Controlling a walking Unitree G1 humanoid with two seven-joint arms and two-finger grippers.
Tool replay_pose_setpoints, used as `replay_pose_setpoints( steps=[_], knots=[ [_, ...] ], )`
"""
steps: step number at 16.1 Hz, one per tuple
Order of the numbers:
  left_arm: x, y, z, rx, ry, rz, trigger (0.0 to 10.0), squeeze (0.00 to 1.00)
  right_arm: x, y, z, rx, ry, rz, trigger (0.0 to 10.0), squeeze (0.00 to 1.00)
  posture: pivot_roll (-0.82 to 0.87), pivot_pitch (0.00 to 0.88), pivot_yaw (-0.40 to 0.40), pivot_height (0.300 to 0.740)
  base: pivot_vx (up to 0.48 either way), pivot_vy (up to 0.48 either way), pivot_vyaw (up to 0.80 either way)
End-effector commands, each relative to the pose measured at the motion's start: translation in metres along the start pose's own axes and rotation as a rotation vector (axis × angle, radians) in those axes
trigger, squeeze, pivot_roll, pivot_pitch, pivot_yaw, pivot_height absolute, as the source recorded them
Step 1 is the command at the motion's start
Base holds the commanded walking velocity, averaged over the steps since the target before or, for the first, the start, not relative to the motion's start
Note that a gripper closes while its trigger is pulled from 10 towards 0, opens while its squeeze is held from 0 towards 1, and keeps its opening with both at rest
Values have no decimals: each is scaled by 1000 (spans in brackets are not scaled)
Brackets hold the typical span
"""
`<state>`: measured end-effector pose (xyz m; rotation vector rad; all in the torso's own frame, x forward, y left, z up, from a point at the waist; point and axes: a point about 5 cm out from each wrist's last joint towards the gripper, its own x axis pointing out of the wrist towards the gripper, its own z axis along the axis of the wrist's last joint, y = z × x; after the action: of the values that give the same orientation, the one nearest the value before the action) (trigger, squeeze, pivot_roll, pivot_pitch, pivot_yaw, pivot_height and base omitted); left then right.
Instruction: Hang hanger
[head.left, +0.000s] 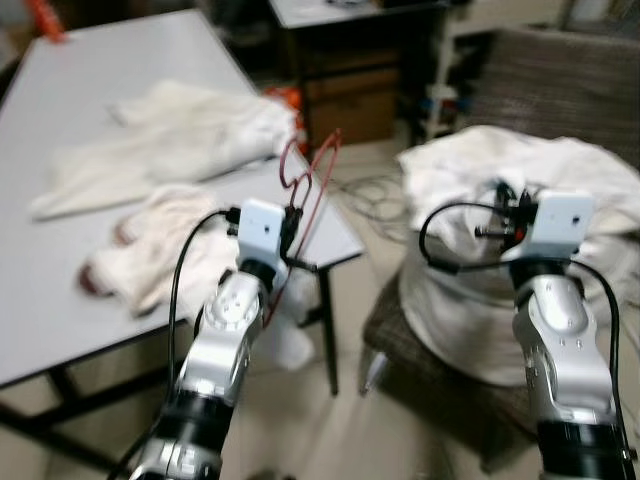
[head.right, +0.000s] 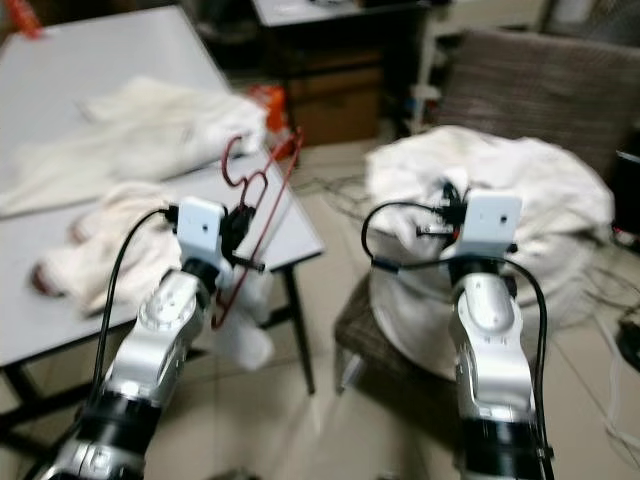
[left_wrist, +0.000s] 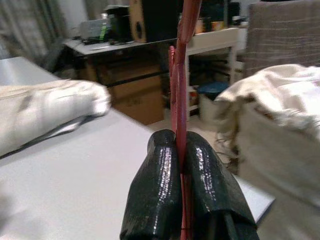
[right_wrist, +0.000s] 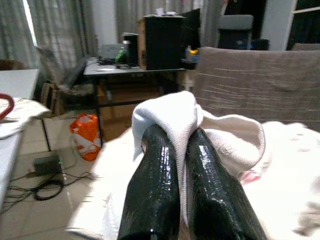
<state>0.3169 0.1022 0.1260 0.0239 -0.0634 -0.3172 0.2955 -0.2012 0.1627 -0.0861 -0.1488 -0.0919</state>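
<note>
Your red wire hanger (head.left: 312, 185) stands upright in the left gripper (left_wrist: 181, 150), its thin rod pinched between the two black fingers (left_wrist: 159, 190), which press together on either side of it. The hook end rises above the near corner of the grey worktop (head.left: 90, 110), and the rest of the frame drops down past the worktop's edge beside the silver left arm (head.left: 225, 335). Your right gripper (right_wrist: 177, 150) is held out over the heap of white cloth (head.left: 520, 180) that covers the seat to the robot's right; its fingers (right_wrist: 152, 190) are closed on a fold of that white fabric, which is drawn up between them and drapes over their tips. Behind the heap stands the ribbed brown back of an armchair (right_wrist: 250, 80). On the worktop lie more pale garments: a long white piece (head.left: 170, 135) spread across its middle and a crumpled cream one (head.left: 150, 245) nearer you, just left of the left arm. Past the worktop's far corner you can see an orange bag (right_wrist: 86, 136) on the tiled floor (head.left: 350, 300), with a tangle of dark cables (right_wrist: 42, 187) near it, and a dark desk with a speaker box (right_wrist: 160, 41) against the curtained wall. Both head views are softened by blur.
</note>
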Motion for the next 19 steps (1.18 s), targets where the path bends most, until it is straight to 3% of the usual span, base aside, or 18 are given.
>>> replay_pose_setpoints(
  steps=[1, 4, 9, 19],
  knots=[
    [-3, 7, 1, 11, -1, 21, 10000, 0, 1, 8, 13, 0, -62, 21, 0, 0, -123, 0, 103, 740, 0, 0, 694],
    [-2, 5, 2, 8, 0, 21, 10000, 0, 4, 5, 22, -12, -96, 15, 0, 0, -127, 0, 104, 740, 0, 0, 677],
    [-2, -2, 2, 29, 2, -12, 10000, 0, 2, 2, 13, -30, -66, 11, 0, 0, -127, 0, 102, 740, 0, 0, 644],
    [-2, -8, 9, 9, -24, -20, 10000, 0, 3, 1, 13, -47, -69, 11, 0, 0, -128, 0, 106, 740, 0, -458, 597]
  ],
)
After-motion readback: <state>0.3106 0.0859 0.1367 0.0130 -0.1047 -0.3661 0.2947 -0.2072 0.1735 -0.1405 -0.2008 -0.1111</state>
